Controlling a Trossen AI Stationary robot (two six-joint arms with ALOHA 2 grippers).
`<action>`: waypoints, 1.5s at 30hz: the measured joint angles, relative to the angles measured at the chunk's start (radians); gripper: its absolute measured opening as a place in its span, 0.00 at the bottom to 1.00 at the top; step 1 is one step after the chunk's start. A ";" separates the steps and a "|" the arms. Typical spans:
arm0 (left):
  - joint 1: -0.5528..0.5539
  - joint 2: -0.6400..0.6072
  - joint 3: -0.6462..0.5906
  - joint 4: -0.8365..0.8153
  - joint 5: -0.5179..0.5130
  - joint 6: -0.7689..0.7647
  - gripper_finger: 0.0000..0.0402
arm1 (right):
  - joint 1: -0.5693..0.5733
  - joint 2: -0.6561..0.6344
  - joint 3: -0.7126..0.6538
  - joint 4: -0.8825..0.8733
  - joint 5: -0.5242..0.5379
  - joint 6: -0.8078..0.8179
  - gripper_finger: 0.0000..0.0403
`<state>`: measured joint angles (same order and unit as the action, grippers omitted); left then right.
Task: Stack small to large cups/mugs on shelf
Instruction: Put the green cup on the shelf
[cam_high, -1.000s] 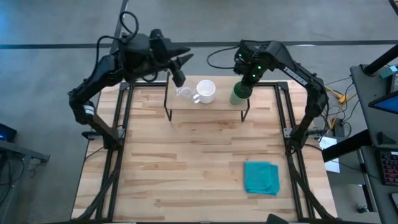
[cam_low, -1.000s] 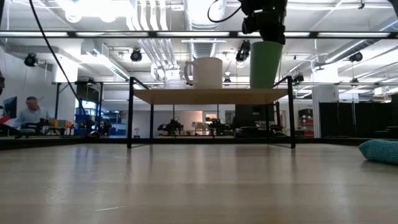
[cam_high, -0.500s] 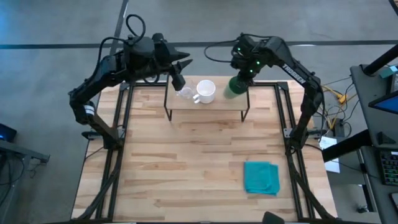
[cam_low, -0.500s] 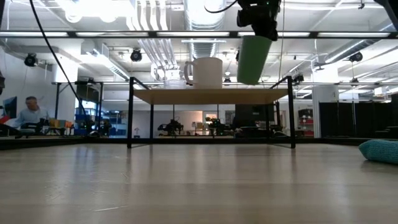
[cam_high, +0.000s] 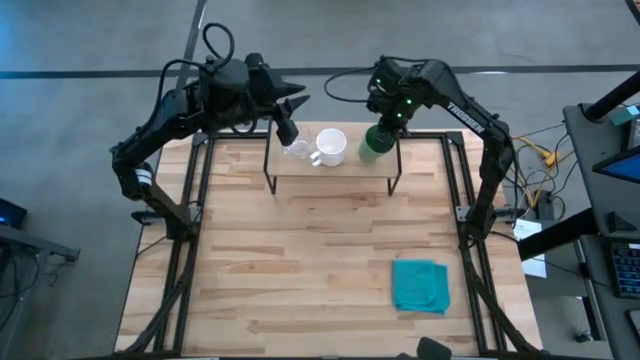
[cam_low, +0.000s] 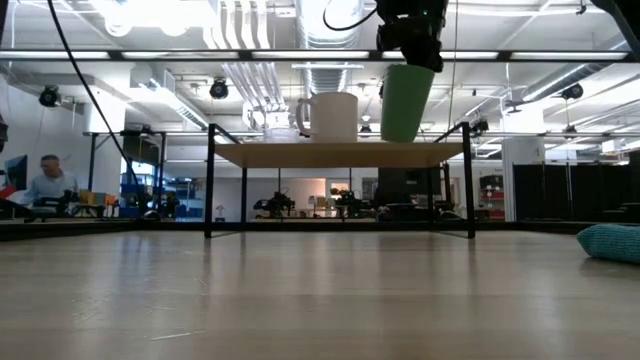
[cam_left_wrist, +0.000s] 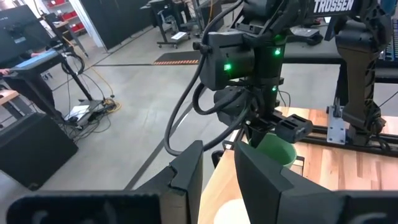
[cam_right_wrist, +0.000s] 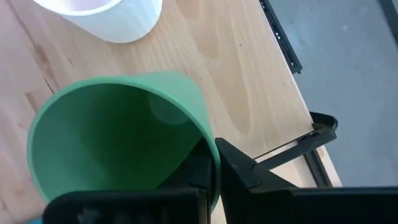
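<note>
The right gripper (cam_low: 410, 60), clamped on the rim of the green cup (cam_low: 405, 103), now carries it tilted and clear above the shelf (cam_low: 340, 153) near its right end, where a second ago the cup was held upright. It has drifted toward the white mug (cam_low: 328, 116) at mid-shelf, suggesting a re-placement beside it. The glass cup (cam_high: 296, 150) sits just left of the mug. The left gripper (cam_high: 287, 128) hovers, fingers parted, over the shelf's left end.
</note>
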<state>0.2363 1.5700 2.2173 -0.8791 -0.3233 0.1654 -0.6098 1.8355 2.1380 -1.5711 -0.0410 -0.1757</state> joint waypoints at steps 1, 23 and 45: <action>0.000 0.000 0.000 0.000 0.000 0.000 0.20 | 0.000 0.000 0.000 0.000 0.000 0.000 0.02; 0.000 0.000 0.000 -0.048 0.000 0.000 0.20 | -0.002 -0.002 0.000 0.000 0.000 0.020 0.02; 0.000 0.000 0.000 -0.048 -0.001 0.000 0.20 | -0.006 0.005 -0.012 0.000 0.000 0.037 0.02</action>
<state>0.2363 1.5700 2.2173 -0.9272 -0.3241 0.1650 -0.6159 1.8409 2.1257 -1.5711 -0.0406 -0.1383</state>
